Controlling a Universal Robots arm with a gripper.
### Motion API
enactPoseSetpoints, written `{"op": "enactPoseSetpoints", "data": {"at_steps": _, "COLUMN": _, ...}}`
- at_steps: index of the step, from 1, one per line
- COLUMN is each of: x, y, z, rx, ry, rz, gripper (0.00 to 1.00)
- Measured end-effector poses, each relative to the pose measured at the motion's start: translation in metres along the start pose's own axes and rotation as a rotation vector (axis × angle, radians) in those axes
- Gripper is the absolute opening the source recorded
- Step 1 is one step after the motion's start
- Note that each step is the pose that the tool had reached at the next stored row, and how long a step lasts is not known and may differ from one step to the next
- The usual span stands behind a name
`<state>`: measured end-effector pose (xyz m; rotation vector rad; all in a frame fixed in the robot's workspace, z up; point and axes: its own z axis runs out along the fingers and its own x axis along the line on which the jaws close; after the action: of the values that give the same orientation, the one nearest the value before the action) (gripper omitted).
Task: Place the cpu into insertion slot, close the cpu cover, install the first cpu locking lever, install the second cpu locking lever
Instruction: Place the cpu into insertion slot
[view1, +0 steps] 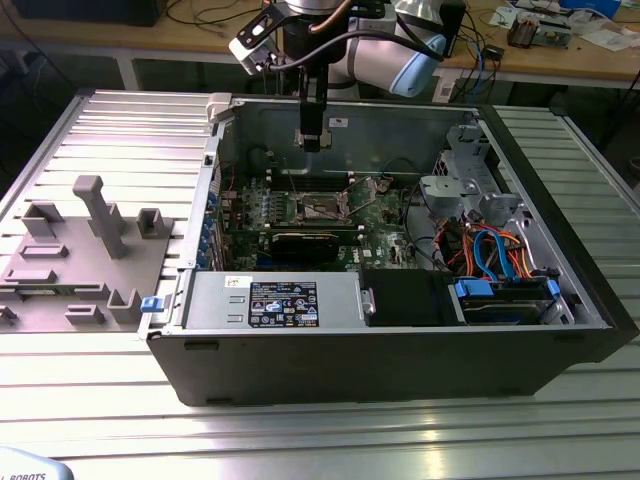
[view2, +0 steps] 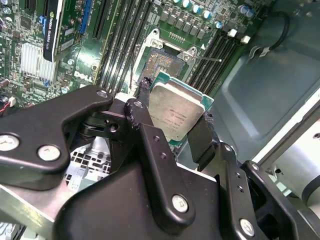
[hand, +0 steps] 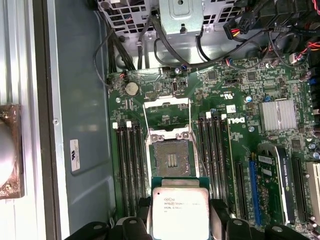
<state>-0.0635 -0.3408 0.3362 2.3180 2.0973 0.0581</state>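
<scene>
In both wrist views my gripper is shut on the cpu, a silvery square chip on a green base pinched by two opposite edges between black fingers. It hangs above and just short of the open insertion slot, whose pin field is bare. The cpu cover stands swung open behind the slot. Thin wire locking levers are raised beside it. In the exterior view the gripper hovers over the motherboard socket inside the case.
Memory slots flank the socket. A graphics card, power supply and drive cage with cables fill the case. Its side wall is close by. A grey fixture block sits outside, at the exterior view's left.
</scene>
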Motion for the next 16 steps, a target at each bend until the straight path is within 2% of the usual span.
{"op": "enactPoseSetpoints", "data": {"at_steps": 16, "x": 0.0000, "y": 0.0000, "z": 0.0004, "rx": -0.0003, "ry": -0.0008, "rz": 0.019, "gripper": 0.55}}
